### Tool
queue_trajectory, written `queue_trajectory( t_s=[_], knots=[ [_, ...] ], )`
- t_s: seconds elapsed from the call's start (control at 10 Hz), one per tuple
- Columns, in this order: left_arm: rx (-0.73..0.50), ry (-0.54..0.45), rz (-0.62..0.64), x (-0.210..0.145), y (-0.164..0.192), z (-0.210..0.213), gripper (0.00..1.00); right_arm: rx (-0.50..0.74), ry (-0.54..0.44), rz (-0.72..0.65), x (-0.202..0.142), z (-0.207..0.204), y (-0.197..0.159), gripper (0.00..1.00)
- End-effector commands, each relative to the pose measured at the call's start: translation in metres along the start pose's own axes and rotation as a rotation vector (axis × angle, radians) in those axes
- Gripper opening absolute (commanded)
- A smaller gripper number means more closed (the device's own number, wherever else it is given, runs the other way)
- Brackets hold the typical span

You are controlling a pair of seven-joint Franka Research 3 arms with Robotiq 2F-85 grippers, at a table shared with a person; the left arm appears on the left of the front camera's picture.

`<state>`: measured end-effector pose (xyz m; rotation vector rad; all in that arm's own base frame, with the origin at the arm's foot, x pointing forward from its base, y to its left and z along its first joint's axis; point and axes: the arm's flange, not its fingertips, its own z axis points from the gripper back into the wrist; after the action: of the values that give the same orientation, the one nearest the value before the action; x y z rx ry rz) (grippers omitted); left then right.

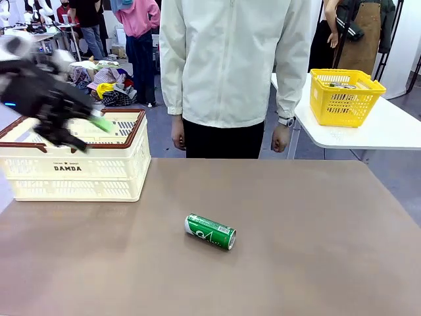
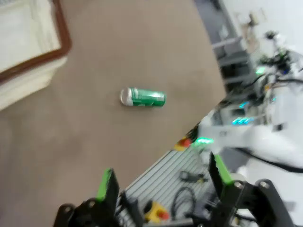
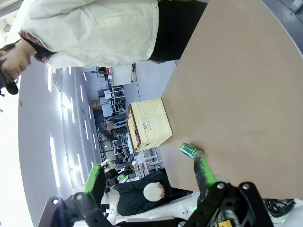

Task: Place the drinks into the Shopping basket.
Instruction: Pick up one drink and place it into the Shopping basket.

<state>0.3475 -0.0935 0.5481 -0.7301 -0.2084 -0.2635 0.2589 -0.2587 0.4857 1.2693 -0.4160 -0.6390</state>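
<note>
A green can [image 1: 210,232] lies on its side near the middle of the brown table [image 1: 316,250], touching nothing. The left gripper [image 2: 163,182] has its fingers wide apart and holds nothing. In the front view it looks blurred, above the near rim of the cream basket [image 1: 72,172] at the far left of the table. The right gripper [image 3: 147,172] is also spread wide and empty. A person [image 1: 233,66] stands behind the table. A yellow basket [image 1: 345,99] sits on a white table [image 1: 395,131] further right.

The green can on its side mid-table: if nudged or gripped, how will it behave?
Lying on its side on the flat table, the can would probably roll if pushed across its length. Its metal wall looks glossy, so a grip might slip. Full or empty cannot be told.
</note>
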Motion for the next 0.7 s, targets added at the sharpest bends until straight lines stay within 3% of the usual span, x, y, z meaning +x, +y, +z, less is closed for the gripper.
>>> queue_trajectory(
  t_s=[0.0,0.1,0.3,0.4,0.5,0.6],
  knots=[
    [0.199,0.106,-0.132,0.015,-0.036,-0.055,1.0,0.003,0.005,0.025,0.0,0.003,0.0,1.0],
    [0.275,0.186,-0.206,0.008,-0.058,-0.099,1.0,0.003,0.005,0.025,0.0,0.003,0.0,1.0],
    [0.403,0.201,-0.318,-0.014,-0.086,-0.169,1.0,0.003,0.005,0.025,0.0,0.003,0.0,1.0],
    [0.443,0.155,-0.395,-0.023,-0.089,-0.185,1.0,0.003,0.005,0.025,0.0,0.003,0.0,1.0],
    [0.327,0.224,-0.313,-0.018,-0.095,-0.157,1.0,0.003,0.005,0.025,0.0,0.003,0.0,1.0],
    [0.327,0.224,-0.313,-0.018,-0.095,-0.157,1.0,0.003,0.005,0.025,0.0,0.003,0.0,1.0]
  ],
)
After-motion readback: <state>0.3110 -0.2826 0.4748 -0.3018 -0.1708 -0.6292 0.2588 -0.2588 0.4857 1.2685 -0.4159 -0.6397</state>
